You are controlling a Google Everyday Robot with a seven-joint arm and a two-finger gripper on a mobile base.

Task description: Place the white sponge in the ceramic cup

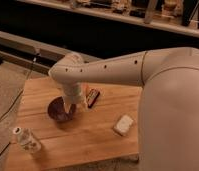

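The white sponge [124, 125] lies flat on the wooden table [93, 140], right of centre, close to the arm's large white body. The ceramic cup is not in view; the arm may hide it. My gripper [69, 107] hangs at the end of the white arm, pointing down over the right rim of the dark purple-brown bowl [59, 110]. It is far to the left of the sponge and holds nothing that I can see.
A dark bar with a red end [93, 98] lies just right of the gripper. A clear plastic bottle [27, 140] stands at the table's front left corner. The arm's white body [173, 110] covers the table's right side. A dark rail runs behind the table.
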